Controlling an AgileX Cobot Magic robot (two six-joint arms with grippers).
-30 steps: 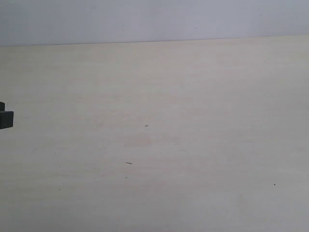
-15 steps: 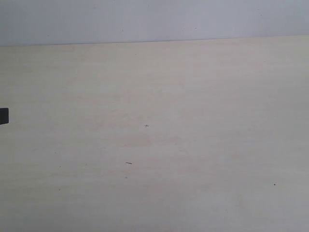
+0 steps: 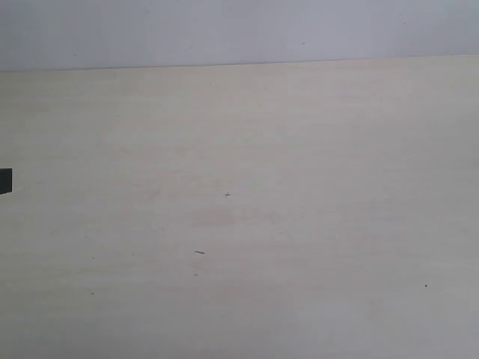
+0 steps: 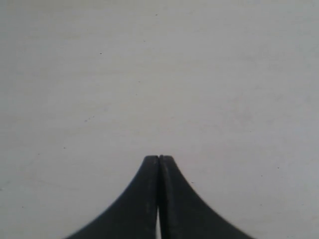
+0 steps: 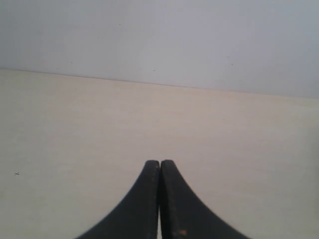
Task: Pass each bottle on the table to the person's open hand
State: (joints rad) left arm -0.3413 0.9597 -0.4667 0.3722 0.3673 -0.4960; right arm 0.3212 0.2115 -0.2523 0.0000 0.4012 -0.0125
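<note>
No bottle and no hand shows in any view. The pale beige table [image 3: 299, 187] fills the exterior view, bare except for tiny dark specks. A small dark piece of my left gripper [image 3: 4, 181] pokes in at the far left edge of that view. In the left wrist view my left gripper [image 4: 159, 158] is shut with nothing between its black fingers, above bare tabletop [image 4: 149, 74]. My right gripper [image 5: 159, 163] is likewise shut and empty over the table [image 5: 99, 124]; it is out of the exterior view.
A plain pale wall [image 3: 224, 30] rises behind the table's far edge, also seen in the right wrist view as a wall [image 5: 174, 40]. A small cross mark [image 3: 227, 195] and a short dark fleck [image 3: 199, 253] lie mid-table.
The dark part of my left gripper at the left edge has drawn back leftward, showing less than a second ago. Nothing else has moved.
</note>
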